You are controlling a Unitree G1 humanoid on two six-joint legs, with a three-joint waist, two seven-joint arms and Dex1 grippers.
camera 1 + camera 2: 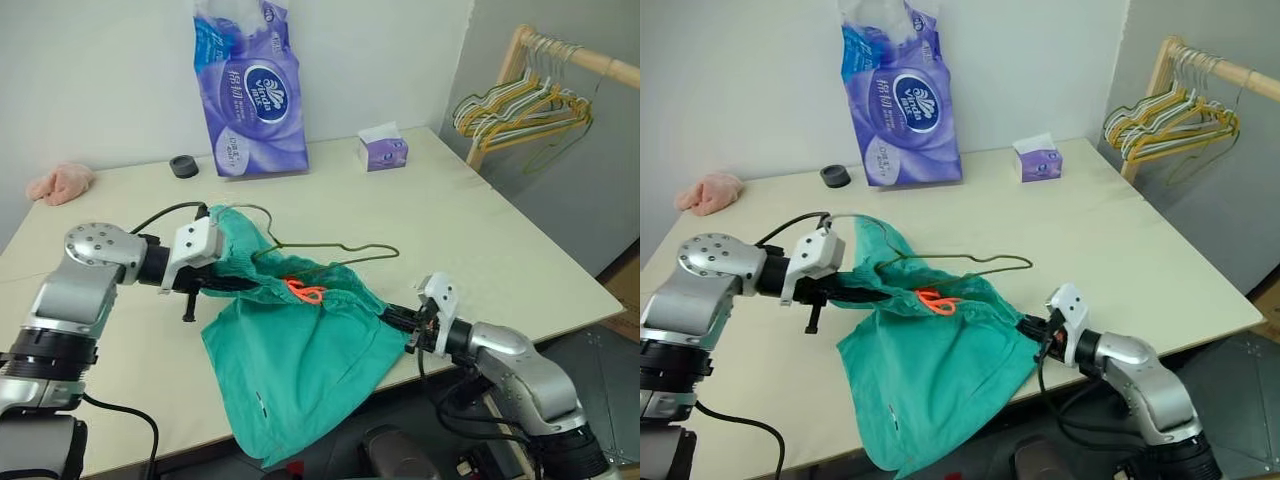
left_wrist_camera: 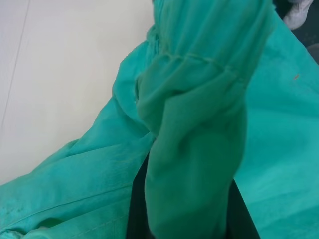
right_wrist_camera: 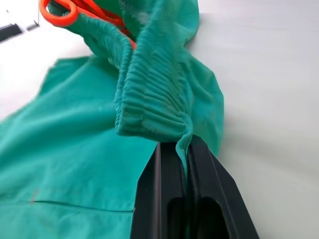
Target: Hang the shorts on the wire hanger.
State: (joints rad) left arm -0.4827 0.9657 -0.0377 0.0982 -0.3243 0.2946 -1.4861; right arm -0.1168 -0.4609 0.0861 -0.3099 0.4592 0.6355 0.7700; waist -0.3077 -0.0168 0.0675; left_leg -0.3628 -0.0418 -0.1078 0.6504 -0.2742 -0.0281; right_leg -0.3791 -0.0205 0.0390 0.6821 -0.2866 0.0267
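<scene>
Right gripper (image 1: 400, 322) pinched tight on shorts (image 1: 300, 370) waistband at tabletop (image 1: 500, 250) near edge, legs draping over. Left gripper (image 1: 215, 282) clamped on opposite waistband side. Wire hanger (image 1: 320, 250) just behind. Tissue pack and other things toward far edge.

One pair of teal shorts (image 1: 300, 370) spans between the two grippers, with one orange loop tag (image 1: 305, 292) and one wire hanger (image 1: 330, 250) also between them. Farther past the left gripper sit one purple tissue pack (image 1: 250, 90), one small tissue box (image 1: 383, 150), one black ring (image 1: 184, 166) and one pink cloth lump (image 1: 60, 184). One bunch of hangers (image 1: 520, 108) hangs well beyond the right gripper; their number cannot be told.
</scene>
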